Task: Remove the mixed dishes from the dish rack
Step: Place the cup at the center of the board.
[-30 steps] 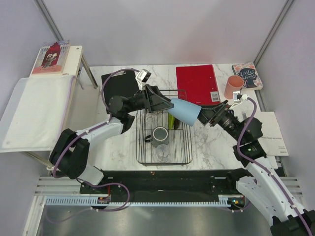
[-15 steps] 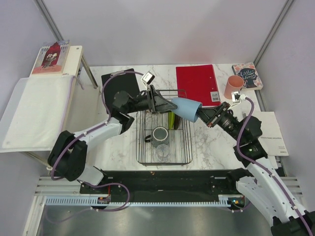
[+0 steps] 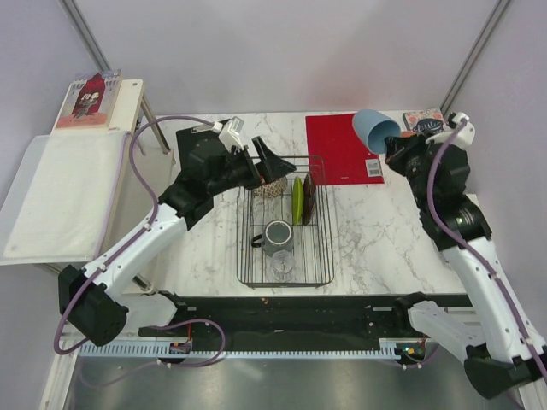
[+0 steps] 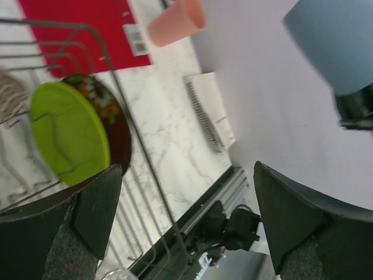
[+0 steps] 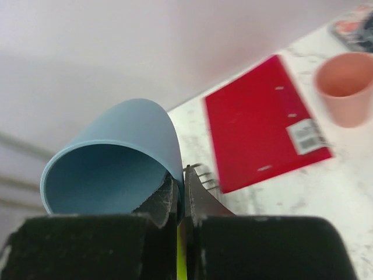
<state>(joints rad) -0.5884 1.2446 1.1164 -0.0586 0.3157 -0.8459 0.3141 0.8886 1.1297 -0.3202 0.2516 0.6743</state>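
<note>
My right gripper (image 5: 182, 175) is shut on the rim of a light-blue cup (image 5: 116, 157), one finger inside and one outside. It holds the cup (image 3: 374, 130) tipped in the air over the table's back right. The black wire dish rack (image 3: 242, 256) stands mid-table with a grey mug (image 3: 279, 235), a clear glass (image 3: 282, 265), an upright lime-green plate (image 3: 297, 199), a dark red plate (image 3: 307, 198) and a beige bowl (image 3: 269, 188). Above the rack's back left corner my left gripper (image 3: 272, 164) hangs wide open and empty (image 4: 187, 169), its camera looking past the green plate (image 4: 70, 131).
A red folder (image 3: 342, 147) lies behind the rack. A pink cup (image 5: 344, 87) stands upright on the marble right of it, near a book (image 3: 427, 120). A black clipboard (image 3: 198, 141) lies under my left arm. A side table with white cloth (image 3: 64, 192) is at left.
The blue cup passed from my left gripper to my right, which shut on its rim and carried it up to the back right. My left gripper opened and drew back left.
</note>
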